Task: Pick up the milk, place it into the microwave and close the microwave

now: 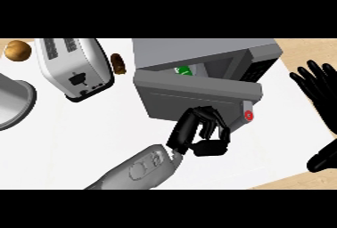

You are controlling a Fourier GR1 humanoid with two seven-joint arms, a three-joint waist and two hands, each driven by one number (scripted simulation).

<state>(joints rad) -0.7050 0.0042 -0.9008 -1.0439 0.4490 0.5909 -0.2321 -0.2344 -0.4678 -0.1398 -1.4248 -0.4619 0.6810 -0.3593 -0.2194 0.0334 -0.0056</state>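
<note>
Milk [185, 70] already inside microwave [217, 53], beyond left robot hand [201, 133], whose empty curled fingers touch door [197, 95]; door-closing step, next push door fwd; right robot hand [322, 102] open, resting.

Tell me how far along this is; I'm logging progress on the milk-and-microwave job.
Done, it seems: a green and white carton, likely the milk, shows inside the microwave. In hand: the left hand, fingers curled, is at the microwave door, which stands partly open. Left: shutting that door fully. The right hand rests open at the right edge.
</note>
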